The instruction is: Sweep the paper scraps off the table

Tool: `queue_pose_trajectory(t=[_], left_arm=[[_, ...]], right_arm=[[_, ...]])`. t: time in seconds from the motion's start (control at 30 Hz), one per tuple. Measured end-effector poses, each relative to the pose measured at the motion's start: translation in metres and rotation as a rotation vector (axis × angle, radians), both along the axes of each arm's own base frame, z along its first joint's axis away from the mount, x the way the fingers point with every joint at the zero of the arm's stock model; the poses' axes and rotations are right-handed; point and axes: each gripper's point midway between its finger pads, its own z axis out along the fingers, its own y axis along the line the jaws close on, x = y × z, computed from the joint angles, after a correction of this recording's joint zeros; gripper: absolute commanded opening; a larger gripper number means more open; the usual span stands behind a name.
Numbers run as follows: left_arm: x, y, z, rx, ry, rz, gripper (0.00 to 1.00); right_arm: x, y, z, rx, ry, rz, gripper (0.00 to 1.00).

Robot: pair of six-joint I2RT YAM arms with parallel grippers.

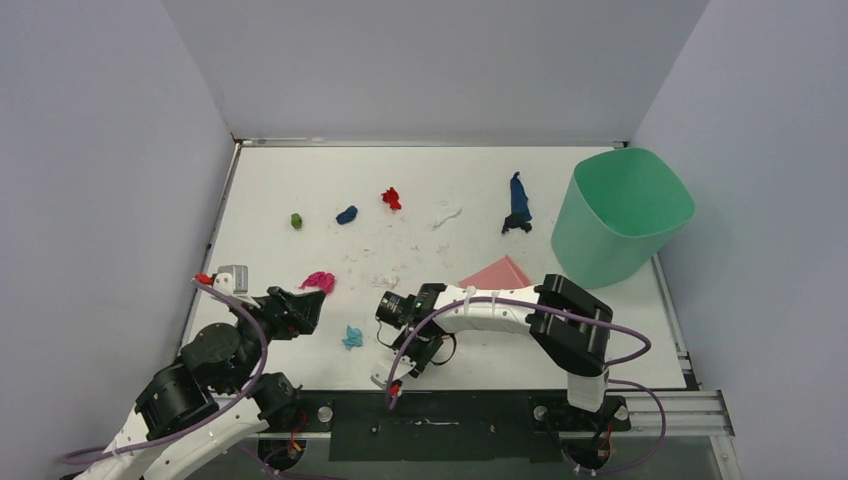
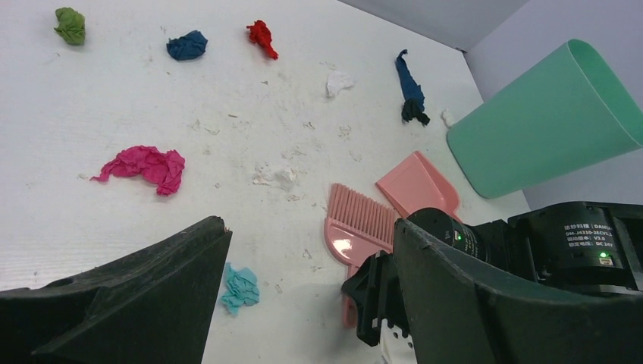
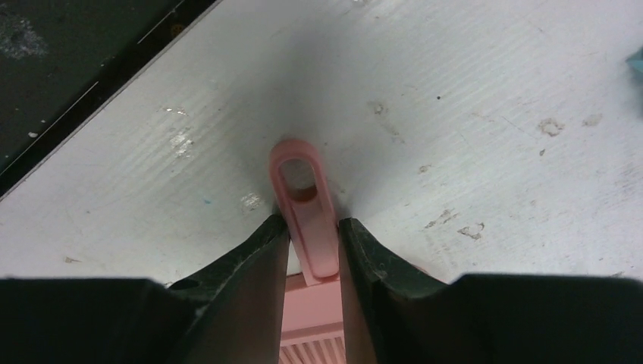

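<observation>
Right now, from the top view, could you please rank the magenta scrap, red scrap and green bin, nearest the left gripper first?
1. magenta scrap, just ahead of the left gripper.
2. red scrap, mid-table, farther back.
3. green bin, far right.

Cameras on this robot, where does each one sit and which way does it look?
Top external: above and behind, looking down on the table; both arms show.
Left wrist: on the left arm, looking across the table at the paper scraps; its open left gripper frames the bottom.
Right wrist: on the right arm, looking down at the table's near edge; the right gripper clamps the pink brush.
Shared: both wrist views show that brush.
</observation>
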Motion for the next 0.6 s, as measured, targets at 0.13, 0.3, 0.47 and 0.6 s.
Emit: queue_pose_trajectory(t=[0.13, 0.3, 0.47, 0.6], left_arm=[[0.001, -0.002, -0.006, 0.014, 0.023, 0.003, 0.78], [0.004, -0.004, -0.027, 0.025, 0.127, 0.054, 0.78], [0.004, 0.004, -0.041, -0.086, 0.16, 0.129, 0.71], [0.003, 0.001, -0.059, -0.173, 0.19, 0.153, 0.68]], right_arm=[[-0.002, 0.008, 0.001, 0.005, 0.033, -0.064, 0.12], [-0.002, 0.019, 0.002, 0.064, 0.107, -0.206, 0.05], [0.005, 0.03, 0.011, 0.159, 0.194, -0.368, 0.05], [0.027, 0.036, 0.027, 0.251, 0.264, -0.521, 0.05]])
